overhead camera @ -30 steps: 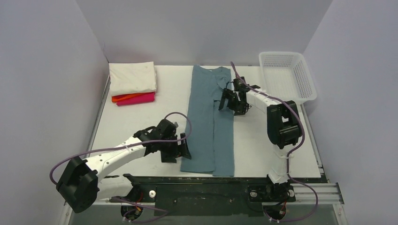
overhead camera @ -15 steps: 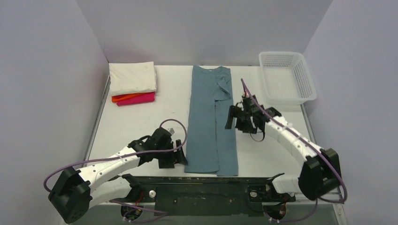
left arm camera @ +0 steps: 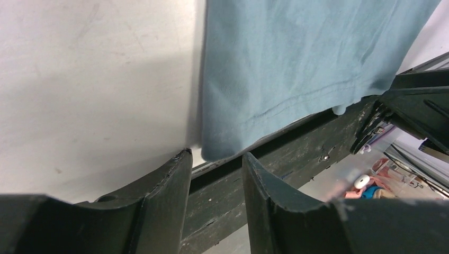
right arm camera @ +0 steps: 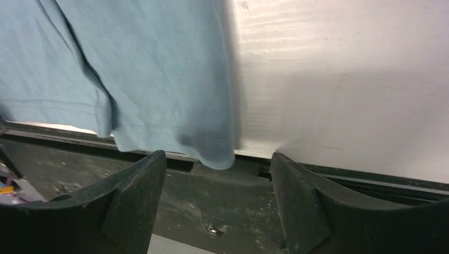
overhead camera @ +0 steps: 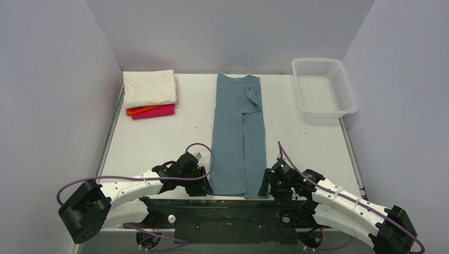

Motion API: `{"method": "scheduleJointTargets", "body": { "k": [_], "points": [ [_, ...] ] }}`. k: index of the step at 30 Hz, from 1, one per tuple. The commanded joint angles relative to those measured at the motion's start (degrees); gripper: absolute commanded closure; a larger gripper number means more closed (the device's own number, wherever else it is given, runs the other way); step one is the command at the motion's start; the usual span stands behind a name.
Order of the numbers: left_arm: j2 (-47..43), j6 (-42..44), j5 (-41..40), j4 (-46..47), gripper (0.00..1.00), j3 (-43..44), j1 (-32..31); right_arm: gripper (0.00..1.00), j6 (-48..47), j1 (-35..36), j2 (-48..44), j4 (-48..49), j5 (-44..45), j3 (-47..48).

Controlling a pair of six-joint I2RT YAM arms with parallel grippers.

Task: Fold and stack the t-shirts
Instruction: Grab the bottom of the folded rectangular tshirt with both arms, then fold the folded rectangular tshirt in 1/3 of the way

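Shirt: I see the dusty teal-blue soft cloth t-shirt (overhead camera: pixel 237 132) lying flat on the white counter (overhead camera: pixel 159 137), folded lengthwise into one narrow strip.
Long axis: it runs straight away from me, with the collar at the far end and the hem at the near edge, just lipping over it.
Left pincer: the left pincer (overhead camera: pixel 205 182) sits low at the near edge, just outside the strip's left hem corner (left arm camera: pixel 217 143). Its jaws are spread and pinch nothing, and the corner lies just ahead of the gap.
Right pincer: the right pincer (overhead camera: pixel 263 185) mirrors it at the right hem corner (right arm camera: pixel 212 148). Its jaws are spread wider and also empty, with the corner ahead and between them.
Nearer arm: neither, since each arm has its own corner at about the same reach.
What the move turns on: I judge both corners must be caught together and the hem carried along the long axis toward the collar.
Stack: the folded cream-white t-shirt (overhead camera: pixel 150 88), lying over orange (overhead camera: pixel 138 110) and pink ones (overhead camera: pixel 156 111), waits at the far left, well apart from the strip.
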Motion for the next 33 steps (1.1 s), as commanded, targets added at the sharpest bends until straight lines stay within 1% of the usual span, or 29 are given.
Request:
{"method": "scheduleJointTargets", "body": {
  "k": [1, 2, 3, 5, 6, 7, 8, 9, 10, 11, 15, 18, 20, 23, 25, 28, 30, 31, 32, 33],
  "points": [
    [2.9, -1.3, -4.3, 5.0, 0.52, 0.4, -0.7, 0.35, 5.5, 0.8, 1.0, 5.2, 2.2, -3.5],
    [4.1, -1.3, -5.1, 5.1, 0.55, 0.5, -0.7, 0.40, 5.8, 0.8, 1.3, 5.8, 2.5, -3.8],
    [4.7, -1.4, -5.4, 5.4, 0.55, 0.7, -0.9, 0.43, 5.8, 0.8, 2.1, 7.1, 3.0, -4.2],
    [6.5, -1.7, -6.0, 6.4, 0.58, 1.0, -1.1, 0.53, 5.9, 0.8, 3.0, 8.9, 3.8, -4.5],
    [7.8, -1.7, -5.8, 6.7, 0.67, 1.4, -1.2, 0.62, 5.9, 0.8, 3.3, 9.4, 4.1, -4.5],
    [8.5, -1.7, -5.7, 6.9, 0.81, 1.7, -1.2, 0.69, 5.9, 0.8, 3.8, 9.8, 4.1, -4.3],
    [9.7, -1.6, -5.5, 6.7, 0.95, 2.3, -1.4, 0.83, 5.8, 0.8, 4.1, 9.8, 3.6, -4.2],
    [10.1, -1.6, -5.7, 5.9, 0.99, 2.6, -1.5, 0.88, 5.7, 0.8, 4.1, 9.4, 3.3, -3.9],
    [10.4, -1.5, -5.9, 5.5, 1.00, 2.8, -2.1, 0.97, 5.5, 0.8, 4.0, 8.9, 2.8, -3.8],
    [10.2, -1.5, -6.0, 4.9, 1.00, 2.8, -2.6, 1.00, 5.5, 0.8, 3.5, 7.4, 2.6, -3.5],
    [5.8, -3.3, -6.4, 4.1, 1.00, 0.5, -6.1, 1.00, 5.0, 1.0, -0.5, 2.1, 0.8, -3.3],
    [0.9, -5.2, -6.4, 3.2, 1.00, -1.4, -10.6, 1.00, 5.8, 1.4, -4.1, 2.6, -3.7, -5.4],
    [-1.6, -6.2, -6.3, 1.7, 1.00, -1.6, -12.1, 1.00, 7.6, 2.1, -6.3, 3.0, -5.3, -6.6],
    [-5.3, -6.6, -7.1, 1.5, 1.00, -1.0, -12.5, 1.00, 9.0, 2.3, -8.4, 3.2, -6.1, -6.8],
    [-6.3, -5.6, -8.1, 2.4, 1.00, 0.5, -12.3, 1.00, 8.1, 2.3, -9.0, 3.2, -4.4, -5.1],
    [-5.4, -3.0, -8.9, 2.3, 1.00, 3.9, -10.7, 1.00, 5.6, 1.7, -7.4, 2.9, -0.5, 0.9],
    [-4.2, -0.5, -8.2, 1.4, 1.00, 6.7, -7.4, 1.00, 3.1, 0.4, -5.1, 2.9, 2.3, 5.0],
    [-3.2, 1.2, -7.4, 1.5, 1.00, 8.3, -4.2, 1.00, 1.0, -0.2, -4.3, 2.9, 4.0, 6.5],
    [-2.8, 2.0, -6.7, 2.3, 1.00, 9.0, -2.5, 1.00, -0.1, -2.2, -2.3, 3.0, 4.7, 9.3],
    [-1.6, 3.5, -5.2, 3.1, 1.00, 10.7, 1.3, 1.00, -2.4, -3.3, 0.1, 3.1, 5.8, 12.0]
  ]
}}
